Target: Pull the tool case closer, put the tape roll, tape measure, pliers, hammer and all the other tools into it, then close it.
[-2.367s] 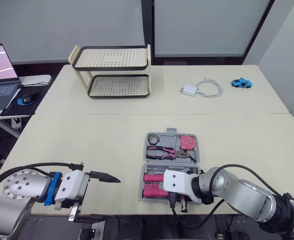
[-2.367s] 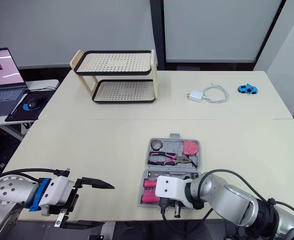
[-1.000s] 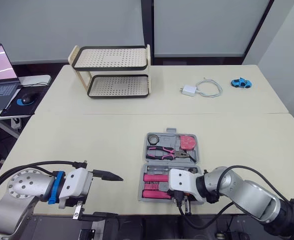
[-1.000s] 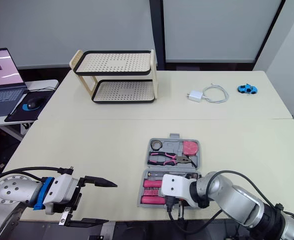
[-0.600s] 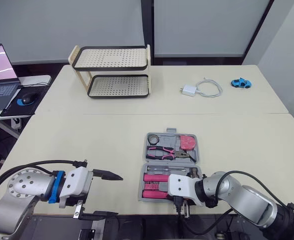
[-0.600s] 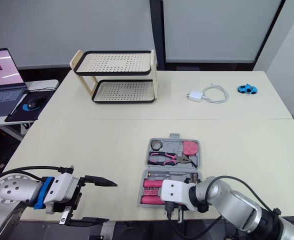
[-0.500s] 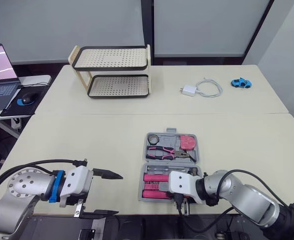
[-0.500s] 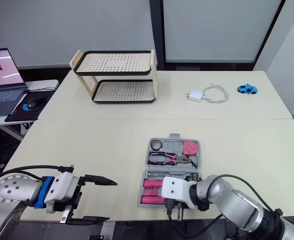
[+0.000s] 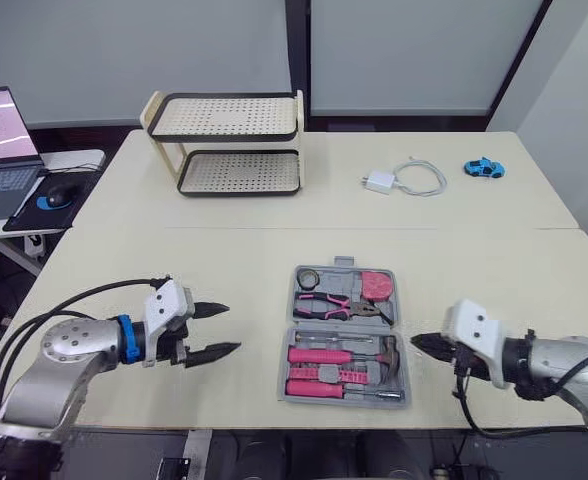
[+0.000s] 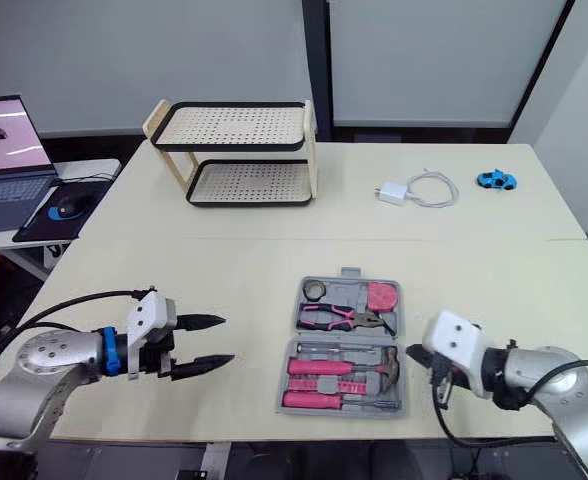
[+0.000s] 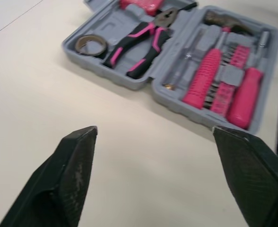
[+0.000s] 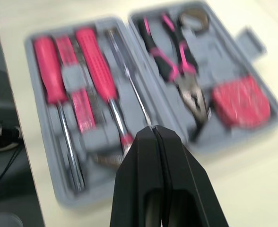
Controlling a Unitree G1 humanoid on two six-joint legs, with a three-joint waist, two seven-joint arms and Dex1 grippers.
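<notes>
Lying open in the lower middle of the frame, the tool case rests flat on the table between the two hands. Its two halves are stacked up and down the picture, so the hinge line runs across the frame, from left to right.

The upper half holds the tape roll, the pliers and the tape measure. The lower half holds the hammer and the pink-handled screwdriver. No tool lies loose on the table, so the packing looks finished and closing seems to be what remains. Whether each tool sits fully down in its recess is probably too fine to judge from these views.

The right hand is at the lower right with its fingers pressed together and gripping nothing. It points left at the lower half and sits just beside the case's right edge. The left hand is at the lower left with its fingers spread and empty. It aims right toward the case but is well apart from it.

The right hand is therefore the nearer one. Folding one half over calls for a lift across the hinge, toward the top or bottom of the frame, not the sideways line on which both hands now point.
</notes>
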